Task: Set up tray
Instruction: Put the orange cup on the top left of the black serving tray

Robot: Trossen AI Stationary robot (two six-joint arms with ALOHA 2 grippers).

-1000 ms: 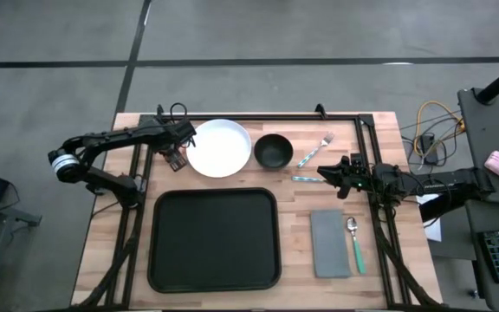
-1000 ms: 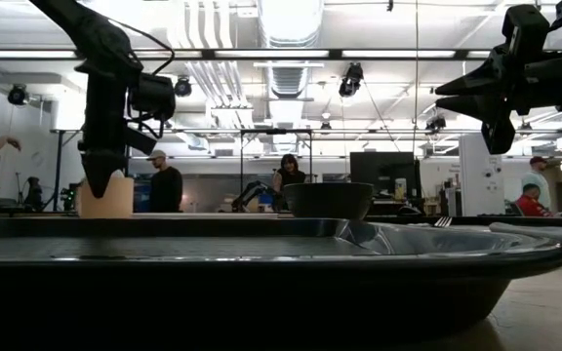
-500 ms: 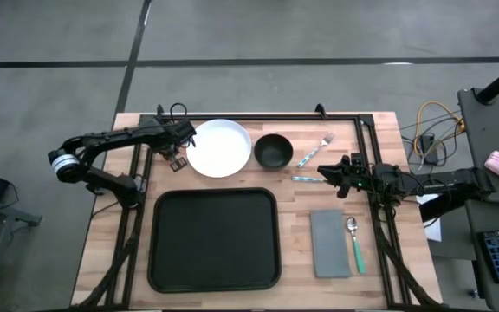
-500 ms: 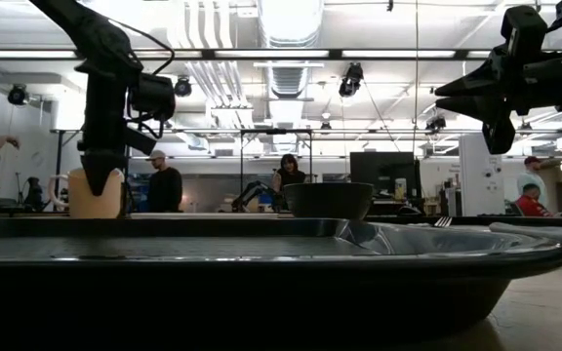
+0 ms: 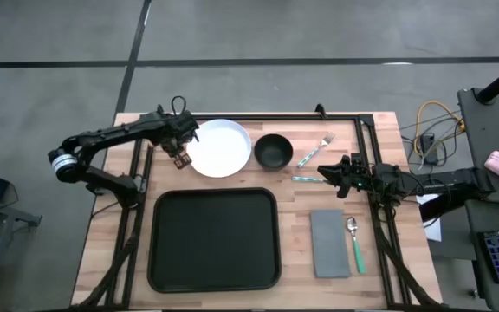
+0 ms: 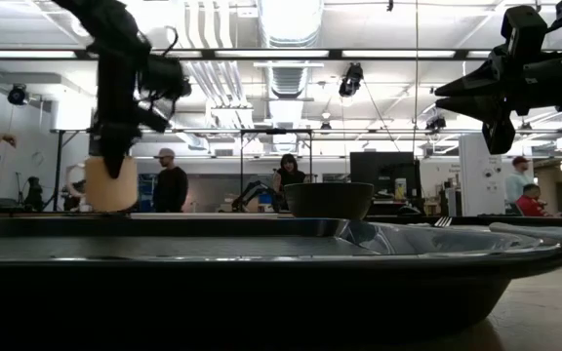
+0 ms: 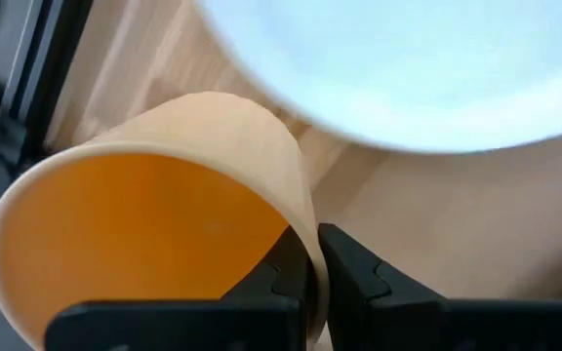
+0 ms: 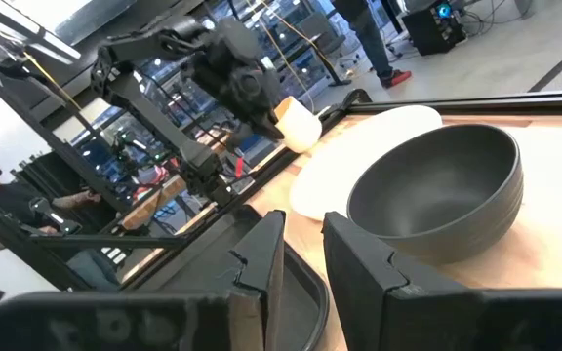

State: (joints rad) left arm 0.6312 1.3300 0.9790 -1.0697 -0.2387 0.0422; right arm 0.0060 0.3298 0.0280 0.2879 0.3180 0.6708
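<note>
My left gripper [image 5: 181,156] is at the far left of the table, beside the white plate [image 5: 219,147], and is shut on a tan paper cup [image 6: 110,184]. The left wrist view shows the cup's orange inside [image 7: 154,229]. The large black tray [image 5: 214,240] lies flat near the front edge. My right gripper [image 5: 324,172] hangs nearly shut in the air right of the black bowl [image 5: 274,151], above a teal-handled utensil [image 5: 305,179]. Neither the tray nor the bowl is touched. My left gripper pinches the cup's wall at the rim [image 7: 307,249], with one finger [image 7: 266,283] inside the cup and the other [image 7: 359,283] outside. The fingers come from above, pointing down. The cup hangs upright below them, lifted a little off the table.
A fork [image 5: 315,149] lies right of the bowl. A grey napkin [image 5: 330,243] and a teal-handled spoon [image 5: 354,243] lie right of the tray. A black frame [image 5: 258,117] runs along the far edge and both sides. People stand in the room beyond the table.
My left gripper has risen and shifted toward the far edge and the plate, now shut on the cup. The cup has come up off the table and stays upright.
</note>
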